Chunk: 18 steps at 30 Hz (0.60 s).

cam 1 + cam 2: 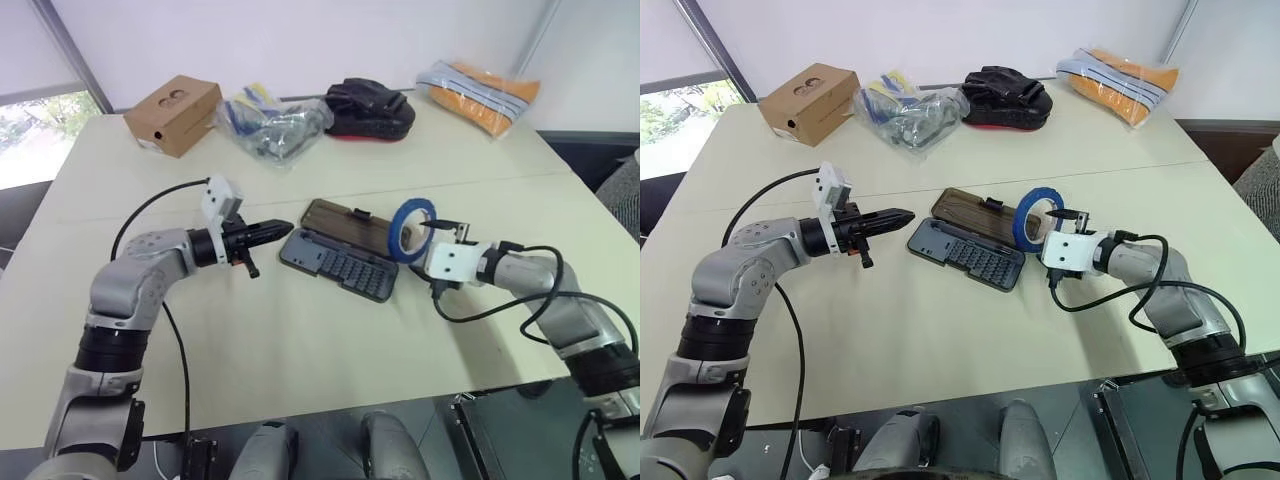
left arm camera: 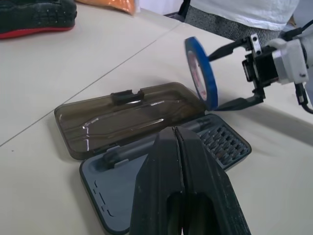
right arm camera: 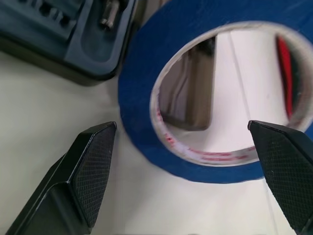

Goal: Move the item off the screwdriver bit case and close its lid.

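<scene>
Tape roll [image 1: 411, 229] on edge beside open case [image 1: 340, 262], clearing lid [image 1: 342, 225]; right jaws [image 1: 443, 239] wide, empty; left jaws [image 1: 268, 231] closed, empty.

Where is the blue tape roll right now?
In the head views, the blue tape roll stands on edge on the table, right of centre, just beyond the open case's right end, in front of the right hand's open fingers.

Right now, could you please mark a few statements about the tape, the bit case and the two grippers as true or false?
1. The case lid is shut. False: it lies open beside the bit case.
2. The blue tape stands on edge. True.
3. The right gripper is clamped on the tape. False: its fingers are spread wide, apart from it.
4. The left gripper is shut. True.
5. A cardboard box sits on the table. True.
</scene>
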Each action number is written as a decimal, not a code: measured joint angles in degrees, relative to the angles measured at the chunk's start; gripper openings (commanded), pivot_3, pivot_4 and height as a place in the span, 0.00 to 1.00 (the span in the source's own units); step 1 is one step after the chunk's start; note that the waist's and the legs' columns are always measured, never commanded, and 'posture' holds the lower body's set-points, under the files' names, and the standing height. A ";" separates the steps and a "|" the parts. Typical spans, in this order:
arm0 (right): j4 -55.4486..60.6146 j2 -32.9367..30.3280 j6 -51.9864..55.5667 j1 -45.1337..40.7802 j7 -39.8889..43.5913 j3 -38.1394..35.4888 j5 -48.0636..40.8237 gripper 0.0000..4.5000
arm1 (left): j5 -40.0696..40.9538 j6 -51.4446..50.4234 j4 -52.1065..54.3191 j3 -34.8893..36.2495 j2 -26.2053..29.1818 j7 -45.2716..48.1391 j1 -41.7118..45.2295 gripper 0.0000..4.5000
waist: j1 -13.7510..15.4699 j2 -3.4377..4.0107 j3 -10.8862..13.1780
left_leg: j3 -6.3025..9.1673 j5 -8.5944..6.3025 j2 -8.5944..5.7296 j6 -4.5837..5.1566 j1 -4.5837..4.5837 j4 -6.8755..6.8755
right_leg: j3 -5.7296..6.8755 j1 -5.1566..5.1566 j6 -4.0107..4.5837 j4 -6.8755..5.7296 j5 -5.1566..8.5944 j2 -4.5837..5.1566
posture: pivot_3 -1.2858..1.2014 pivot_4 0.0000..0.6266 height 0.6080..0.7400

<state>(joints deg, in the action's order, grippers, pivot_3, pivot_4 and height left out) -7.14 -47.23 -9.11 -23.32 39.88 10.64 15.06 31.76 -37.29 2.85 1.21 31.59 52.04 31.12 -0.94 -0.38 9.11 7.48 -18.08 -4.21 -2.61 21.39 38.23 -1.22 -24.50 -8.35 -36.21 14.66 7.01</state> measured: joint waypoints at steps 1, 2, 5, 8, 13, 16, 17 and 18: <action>0.00 0.00 -0.04 0.00 0.00 0.00 0.02 0.99 | 0.00 -0.01 0.07 0.00 0.00 -0.04 -0.01 0.00 | 0.02 0.00 0.00 | 0.00 0.00 0.00 0.00 0.00 0.00 | 0.00 0.00 0.00 0.00 0.00 0.00 | 0.52 0.24 1.00; 0.00 0.00 -0.05 0.00 0.01 0.00 0.03 0.99 | 0.00 -0.01 0.14 0.00 0.01 -0.06 -0.03 0.00 | 0.03 0.00 0.00 | 0.00 0.00 0.00 0.00 0.00 0.00 | 0.00 0.00 0.00 0.00 0.00 0.00 | 0.52 0.24 1.00; -0.01 0.08 -0.07 0.00 0.04 0.00 0.04 0.99 | 0.00 -0.02 0.24 0.00 0.00 -0.26 -0.04 0.00 | 0.03 0.00 0.00 | 0.00 0.00 0.00 0.00 0.00 0.00 | 0.00 0.00 0.00 0.00 0.00 0.00 | 0.52 0.24 1.00; -0.37 0.74 -0.19 0.00 -0.02 0.00 0.19 0.99 | 0.00 -0.02 0.25 0.00 -0.04 -0.46 -0.04 0.00 | 0.01 0.00 0.00 | 0.00 0.00 0.00 0.00 0.00 0.00 | 0.00 0.00 0.00 0.00 0.00 0.00 | 0.52 0.24 1.00; -1.82 2.07 -1.48 -0.44 -0.87 0.06 0.93 0.99 | 0.00 -0.02 0.27 0.00 -0.09 -0.99 -0.04 0.00 | -0.02 0.00 0.00 | 0.00 0.00 0.00 0.00 -0.01 0.00 | 0.00 0.00 0.00 0.00 0.00 0.00 | 0.52 0.24 1.00; -3.21 2.60 -2.63 -1.03 -1.69 0.09 1.69 0.99 | 0.00 -0.02 0.29 0.00 -0.09 -1.17 -0.04 0.00 | -0.03 0.00 0.00 | 0.00 0.00 0.00 -0.01 -0.01 0.00 | 0.00 0.00 0.00 0.00 0.00 0.00 | 0.52 0.24 1.00; -3.77 2.82 -3.01 -1.39 -2.04 0.11 2.03 0.99 | 0.01 -0.03 0.29 0.00 -0.09 -1.26 -0.05 0.00 | -0.04 0.00 0.00 | 0.00 0.00 0.00 -0.01 -0.01 0.00 | -0.01 0.00 0.00 0.00 0.00 0.00 | 0.52 0.24 1.00; -4.51 3.05 -3.50 -1.72 -2.48 0.11 2.38 0.99 | 0.01 -0.03 0.37 0.00 -0.10 -1.32 -0.05 0.00 | -0.04 0.00 0.00 | 0.00 0.00 0.00 -0.01 -0.01 0.00 | 0.00 0.00 0.00 0.00 0.00 0.00 | 0.52 0.24 1.00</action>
<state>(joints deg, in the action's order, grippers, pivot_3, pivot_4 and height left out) -11.66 -44.18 -12.61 -25.05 37.40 10.75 17.44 31.76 -37.31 3.22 1.21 31.49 50.71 31.08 -0.98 -0.37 9.11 7.48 -18.08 -4.21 -2.62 21.39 38.24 -1.23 -24.50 -8.35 -36.21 14.66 7.01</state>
